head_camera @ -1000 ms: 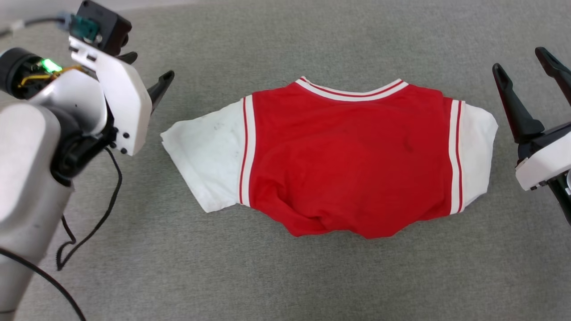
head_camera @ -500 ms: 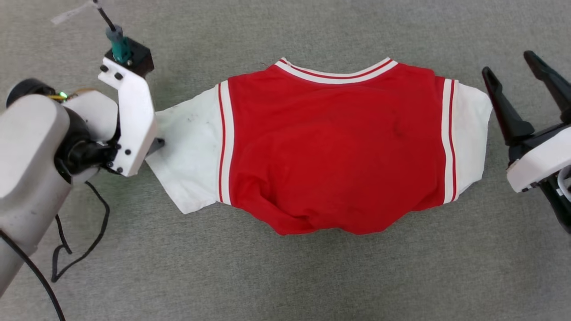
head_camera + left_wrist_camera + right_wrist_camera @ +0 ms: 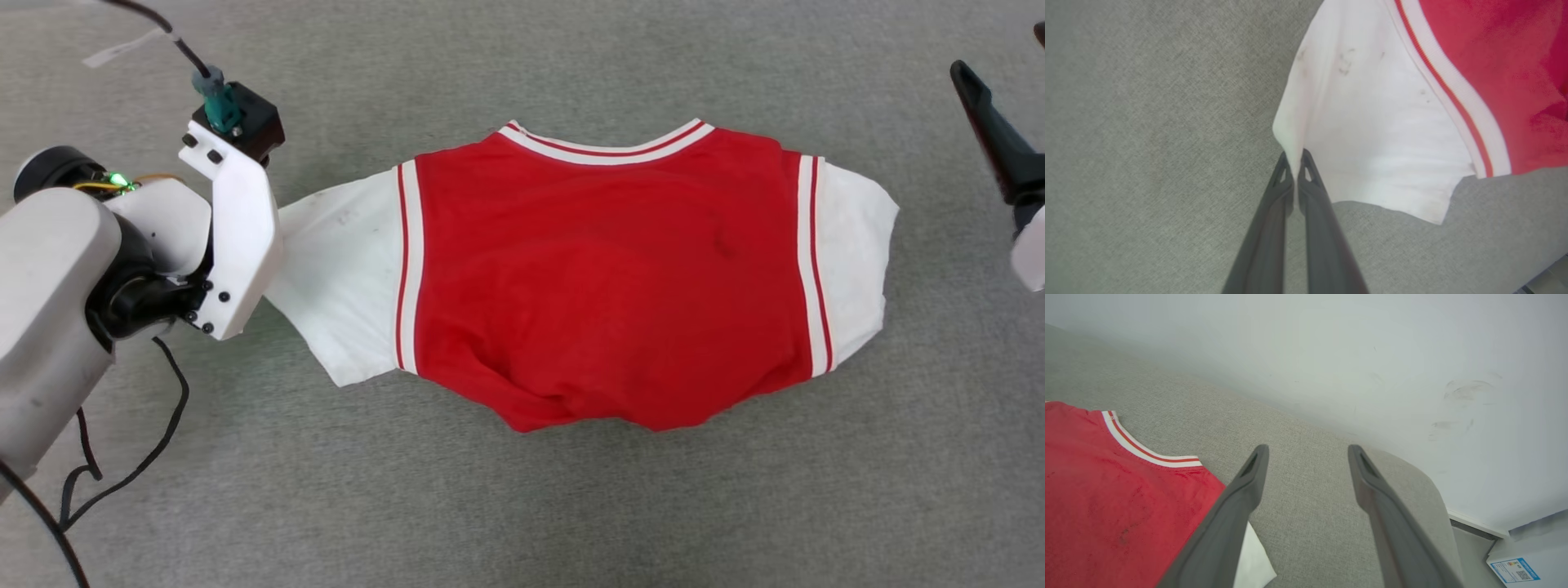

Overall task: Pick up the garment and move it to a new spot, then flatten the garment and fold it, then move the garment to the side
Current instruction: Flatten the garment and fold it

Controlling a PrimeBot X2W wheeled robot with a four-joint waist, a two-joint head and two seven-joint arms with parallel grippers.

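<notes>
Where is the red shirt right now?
In the head view the red shirt lies spread mid-picture on the grey fabric surface, its white sleeve on the robot's left pinched in the left jaws.

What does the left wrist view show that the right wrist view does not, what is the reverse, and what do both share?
Left wrist view: the left gripper shut on the edge of a smudged white sleeve. Right wrist view: the right gripper open and empty, the striped neck trim, a white wall. Shared: the red T-shirt body and the grey fabric surface.
</notes>
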